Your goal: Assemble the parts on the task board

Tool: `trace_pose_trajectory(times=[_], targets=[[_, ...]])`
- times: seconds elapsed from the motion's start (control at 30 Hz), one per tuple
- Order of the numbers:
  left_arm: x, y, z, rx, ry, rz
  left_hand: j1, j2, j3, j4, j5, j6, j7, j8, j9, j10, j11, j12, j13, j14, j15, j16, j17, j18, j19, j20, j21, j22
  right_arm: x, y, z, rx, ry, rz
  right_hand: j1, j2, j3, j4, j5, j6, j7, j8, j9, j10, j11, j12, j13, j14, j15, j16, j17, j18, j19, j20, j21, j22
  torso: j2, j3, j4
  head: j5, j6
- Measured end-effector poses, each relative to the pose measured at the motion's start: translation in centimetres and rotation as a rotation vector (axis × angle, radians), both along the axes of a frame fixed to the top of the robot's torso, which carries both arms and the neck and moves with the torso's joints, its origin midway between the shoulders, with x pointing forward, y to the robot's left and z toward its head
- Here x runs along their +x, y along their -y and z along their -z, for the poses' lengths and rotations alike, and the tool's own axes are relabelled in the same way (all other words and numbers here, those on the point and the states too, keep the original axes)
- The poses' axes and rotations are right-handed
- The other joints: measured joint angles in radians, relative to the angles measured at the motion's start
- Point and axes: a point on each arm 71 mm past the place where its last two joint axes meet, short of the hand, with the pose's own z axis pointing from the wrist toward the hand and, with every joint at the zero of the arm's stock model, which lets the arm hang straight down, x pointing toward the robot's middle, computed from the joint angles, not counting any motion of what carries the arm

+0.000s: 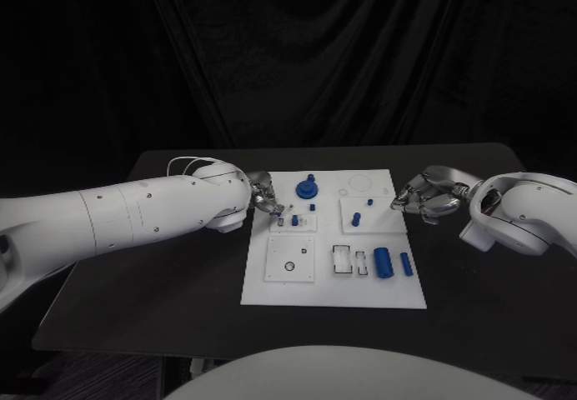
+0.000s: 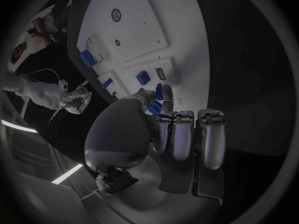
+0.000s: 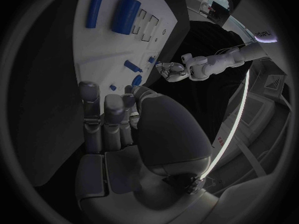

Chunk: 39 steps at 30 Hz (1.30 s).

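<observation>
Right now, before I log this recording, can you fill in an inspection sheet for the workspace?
Surface: black table, with the white task board lying in its middle.
Job's things: blue parts on the board: a large cylinder and a thin rod lying at the near right, a round knob at the far side, small pegs between.
Clutter: nothing seen.
Hands: left hand at the board's left edge, fingertips over a small blue part; whether it grips is unclear. Right hand beside the board's right edge, fingers curled, nothing seen in it.
Cables: thin white cable looped at the left wrist.
Surroundings: black curtain behind the table.
</observation>
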Motion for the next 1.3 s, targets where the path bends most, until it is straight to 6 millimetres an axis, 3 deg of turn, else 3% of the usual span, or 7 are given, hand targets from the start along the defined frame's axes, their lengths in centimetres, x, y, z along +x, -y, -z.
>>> trace_pose_trajectory(times=[1.3], targets=[[-0.7,0.2,1.8,-0.007,-0.008,-0.008,-0.015,-0.004,0.009,0.010,-0.020,0.005,-0.005,0.000,0.003,0.000,0.000,0.000,0.000,0.000,0.000,0.000,0.000,0.000,0.000,0.000,0.000,0.000,-0.3,0.3,-0.1,0.002,-0.001,0.003,0.000,0.000,0.003,-0.003,0.000,0.000,0.000,0.000,0.001,0.000,0.000,-0.004,-0.001,0.000,0.000,0.000,-0.001,0.000,0.000,0.000,-0.004,-0.001,0.001,0.0000,-0.0006,0.005,0.000]])
